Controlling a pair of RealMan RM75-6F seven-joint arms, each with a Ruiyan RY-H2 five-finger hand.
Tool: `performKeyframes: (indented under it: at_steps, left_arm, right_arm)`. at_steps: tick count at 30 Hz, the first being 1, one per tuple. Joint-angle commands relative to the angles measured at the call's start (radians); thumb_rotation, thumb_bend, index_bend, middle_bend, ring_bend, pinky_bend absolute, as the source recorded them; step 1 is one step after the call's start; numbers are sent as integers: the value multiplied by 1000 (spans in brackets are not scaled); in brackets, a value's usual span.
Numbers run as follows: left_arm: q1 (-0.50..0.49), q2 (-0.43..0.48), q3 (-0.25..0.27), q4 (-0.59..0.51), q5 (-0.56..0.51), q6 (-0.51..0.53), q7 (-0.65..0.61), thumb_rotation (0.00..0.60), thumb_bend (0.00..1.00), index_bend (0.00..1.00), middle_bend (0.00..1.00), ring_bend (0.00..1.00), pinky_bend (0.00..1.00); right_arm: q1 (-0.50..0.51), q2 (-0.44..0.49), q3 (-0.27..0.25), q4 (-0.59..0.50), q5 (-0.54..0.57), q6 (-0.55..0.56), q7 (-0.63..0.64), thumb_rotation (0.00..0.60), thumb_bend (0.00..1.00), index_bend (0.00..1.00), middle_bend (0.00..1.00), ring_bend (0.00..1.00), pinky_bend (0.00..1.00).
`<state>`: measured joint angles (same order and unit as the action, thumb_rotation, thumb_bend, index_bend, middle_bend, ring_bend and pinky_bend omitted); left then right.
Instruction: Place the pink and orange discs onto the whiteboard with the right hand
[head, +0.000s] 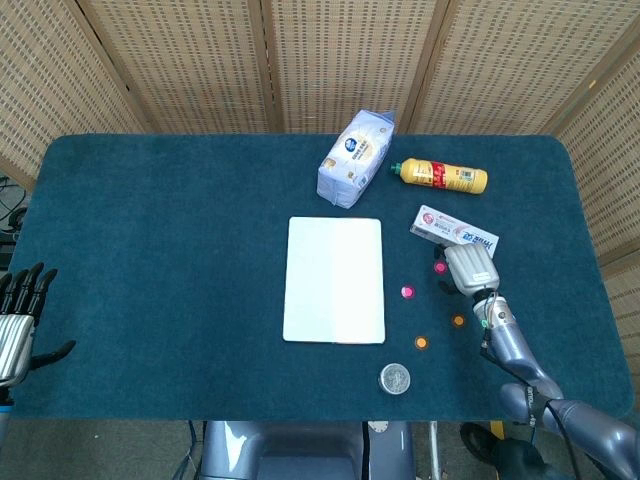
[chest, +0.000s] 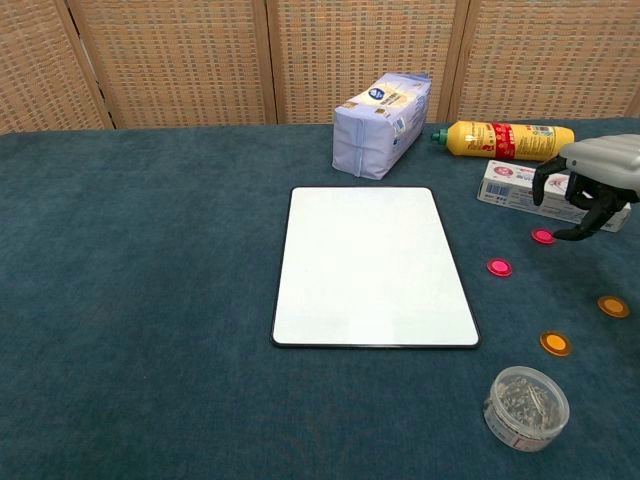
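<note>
Toothpaste box (chest: 552, 191) just behind discs (chest: 542, 236)

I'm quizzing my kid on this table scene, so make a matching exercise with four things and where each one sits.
1. whiteboard
2. yellow bottle
3. clear tub of clips
4. right robot hand

A. lying at the far edge, right of the blue pack
B. above the far pink disc
C. middle of the table
D. near edge, right of centre

Pairs: 1-C, 2-A, 3-D, 4-B

Right hand (chest: 590, 185) above a pink disc (chest: 543, 236), fingers curled downward, beside the whiteboard (chest: 372, 267).
</note>
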<state>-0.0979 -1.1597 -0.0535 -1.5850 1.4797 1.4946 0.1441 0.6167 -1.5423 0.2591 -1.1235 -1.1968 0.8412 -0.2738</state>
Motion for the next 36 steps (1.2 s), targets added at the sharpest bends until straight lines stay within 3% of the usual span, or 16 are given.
performKeyframes:
  at_steps: [1, 16, 28, 36]
  left_arm:
    - [0, 1, 1, 0, 0, 0, -1, 600, 0, 0, 0, 0, 0]
    - [3, 1, 1, 0, -1, 3, 1, 600, 0, 0, 0, 0, 0]
    - [4, 0, 1, 2, 0, 5, -2, 600, 0, 0, 0, 0, 0]
    - [4, -1, 0, 3, 0, 6, -3, 600, 0, 0, 0, 0, 0]
  right_arm:
    - [36, -55, 14, 77, 59, -36, -40, 600, 311, 391, 904, 891, 1000]
    - [78, -112, -3, 198, 147, -90, -77, 600, 311, 391, 904, 891, 1000]
    - [96, -119, -11, 205, 223, -125, -116, 600, 311, 392, 904, 891, 1000]
    - [104, -117, -12, 197, 248, -141, -109, 600, 311, 482, 904, 892, 1000]
